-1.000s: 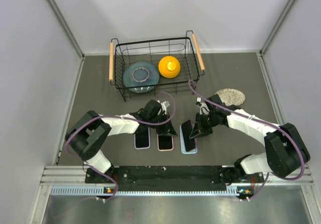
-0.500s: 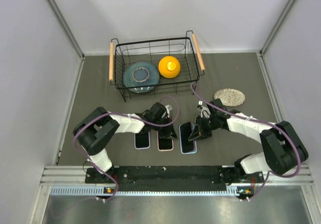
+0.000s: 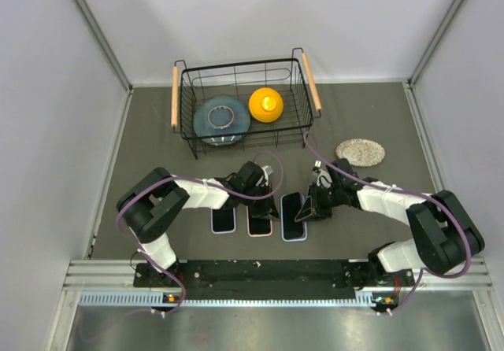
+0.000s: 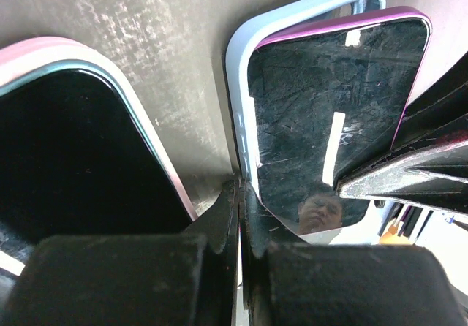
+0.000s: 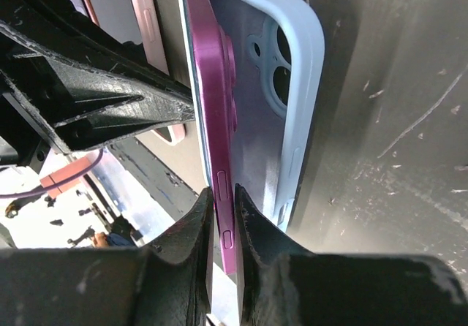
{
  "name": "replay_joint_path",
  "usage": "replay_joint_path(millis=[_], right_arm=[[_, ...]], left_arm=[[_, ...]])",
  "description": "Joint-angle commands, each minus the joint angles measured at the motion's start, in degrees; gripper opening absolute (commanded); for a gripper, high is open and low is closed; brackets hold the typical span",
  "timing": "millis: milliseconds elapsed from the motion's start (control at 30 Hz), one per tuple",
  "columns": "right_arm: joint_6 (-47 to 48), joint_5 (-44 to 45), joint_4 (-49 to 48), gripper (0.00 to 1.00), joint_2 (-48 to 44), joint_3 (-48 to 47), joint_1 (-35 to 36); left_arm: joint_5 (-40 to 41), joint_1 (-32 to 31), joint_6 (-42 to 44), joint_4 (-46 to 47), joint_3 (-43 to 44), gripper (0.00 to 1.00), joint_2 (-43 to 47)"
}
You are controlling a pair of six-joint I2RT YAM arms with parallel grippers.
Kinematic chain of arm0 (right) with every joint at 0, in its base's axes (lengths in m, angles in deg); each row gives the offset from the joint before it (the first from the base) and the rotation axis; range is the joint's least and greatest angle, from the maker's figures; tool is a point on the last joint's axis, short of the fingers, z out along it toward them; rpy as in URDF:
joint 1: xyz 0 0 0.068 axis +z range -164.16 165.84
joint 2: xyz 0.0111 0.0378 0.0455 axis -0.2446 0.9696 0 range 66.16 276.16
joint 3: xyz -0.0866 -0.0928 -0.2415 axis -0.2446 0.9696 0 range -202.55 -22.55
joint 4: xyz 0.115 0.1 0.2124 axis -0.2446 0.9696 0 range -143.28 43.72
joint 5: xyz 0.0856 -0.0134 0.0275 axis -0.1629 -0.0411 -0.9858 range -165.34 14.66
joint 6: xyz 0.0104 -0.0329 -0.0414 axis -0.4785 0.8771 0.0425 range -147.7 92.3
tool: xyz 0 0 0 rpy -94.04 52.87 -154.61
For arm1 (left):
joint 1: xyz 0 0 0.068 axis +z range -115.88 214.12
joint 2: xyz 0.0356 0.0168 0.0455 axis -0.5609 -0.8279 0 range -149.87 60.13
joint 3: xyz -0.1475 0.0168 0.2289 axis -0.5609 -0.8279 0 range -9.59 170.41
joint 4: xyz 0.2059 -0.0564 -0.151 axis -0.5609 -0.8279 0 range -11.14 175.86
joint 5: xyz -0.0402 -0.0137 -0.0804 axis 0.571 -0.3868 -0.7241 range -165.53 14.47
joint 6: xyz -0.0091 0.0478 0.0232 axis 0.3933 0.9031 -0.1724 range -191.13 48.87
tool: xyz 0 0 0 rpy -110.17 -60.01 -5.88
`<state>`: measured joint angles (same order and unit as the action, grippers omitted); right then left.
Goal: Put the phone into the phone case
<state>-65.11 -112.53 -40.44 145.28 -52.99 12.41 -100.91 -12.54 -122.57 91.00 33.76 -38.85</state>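
Evidently the seating step is in hand, by my reading.

Top view: the phone [image 3: 293, 214] lies screen up over the case [image 3: 295, 239], at the right end of a row of 3 just ahead of the bases. Its long axis runs from the bases toward the basket [image 3: 183, 123]. The right gripper [image 3: 310, 208] is at its right edge and the left gripper [image 3: 266, 200] is at its left.

Left wrist: the left gripper [image 4: 240, 194] is fully closed on nothing, its tip at the middle of the case's left long side. Blue rim shows along 2 sides of the phone [image 4: 329, 107], so I judge it not home.

Right wrist: the right gripper [image 5: 223, 220] pinches the phone [image 5: 210, 85] by 1 long edge, jaws nearly together. The phone is tilted, its back toward the case [image 5: 296, 85], with the lenses at the end away from the fingers. Next, I judge, the raised edge must be pressed flat while the case stays pinned.
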Motion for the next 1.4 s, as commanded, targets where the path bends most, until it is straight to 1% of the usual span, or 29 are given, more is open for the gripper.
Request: replay_joint_path(millis=[0, 233, 400, 600, 633, 700, 800, 900, 1100, 1133, 1167, 1200, 1300, 1367], right_arm=[[-3.6, 4.8, -5.6, 0.09, -0.4, 2.7, 0.4], [-7.3, 2.8, -11.3, 0.09, 0.5, 5.6, -0.1], [-7.7, 3.9, -10.9, 0.10, 0.1, 5.8, -0.2], [-4.9, 9.6, -1.7, 0.25, -4.8, 2.9, -0.3], [-4.5, 10.3, -0.4, 0.31, -5.7, 2.5, -0.2], [-3.6, 12.4, 3.1, 0.36, -7.8, 1.2, -0.2], [-2.9, 14.3, 6.2, 0.42, -9.5, -0.2, -0.2], [-2.3, 15.5, 7.7, 0.46, -10.2, -0.9, -0.3], [-0.5, 17.7, 10.8, 0.50, -10.9, -2.6, -0.2], [0.0, 18.3, 11.1, 0.50, -10.8, -2.9, -0.2], [1.4, 19.1, 11.2, 0.52, -10.6, -3.4, -0.3], [2.0, 19.6, 11.2, 0.54, -10.5, -3.6, -0.3], [4.5, 19.4, 11.0, 0.58, -9.5, -4.3, -0.2], [5.3, 19.3, 10.4, 0.59, -9.5, -3.9, -0.3]], left_arm=[[0.5, -1.5, 0.2, 1.4, 1.9, 0.00, -0.2], [0.3, -3.3, -2.0, 2.1, 1.5, 0.00, -0.4], [0.6, -4.4, -2.6, 1.8, 2.0, 0.00, 0.8], [3.1, -4.5, -2.4, -2.6, 3.1, 0.00, 3.2], [3.4, -4.6, -2.3, -2.9, 3.3, 0.01, 3.4], [3.6, -4.5, -2.2, -3.6, 3.7, 0.02, 3.8], [3.7, -4.5, -2.0, -4.4, 4.4, 0.05, 4.1], [3.9, -4.5, -1.6, -4.9, 5.1, 0.11, 4.3], [5.6, -4.5, -1.1, -7.3, 6.0, 0.26, 5.5], [5.8, -4.6, -1.3, -7.2, 6.0, 0.28, 5.6], [6.1, -4.5, -1.6, -7.1, 6.1, 0.32, 5.6], [6.7, -4.5, -1.9, -7.0, 6.3, 0.33, 5.3], [7.1, -4.5, -2.4, -7.4, 7.4, 0.39, 3.9], [7.6, -4.5, -2.6, -8.5, 8.2, 0.41, 3.0]])
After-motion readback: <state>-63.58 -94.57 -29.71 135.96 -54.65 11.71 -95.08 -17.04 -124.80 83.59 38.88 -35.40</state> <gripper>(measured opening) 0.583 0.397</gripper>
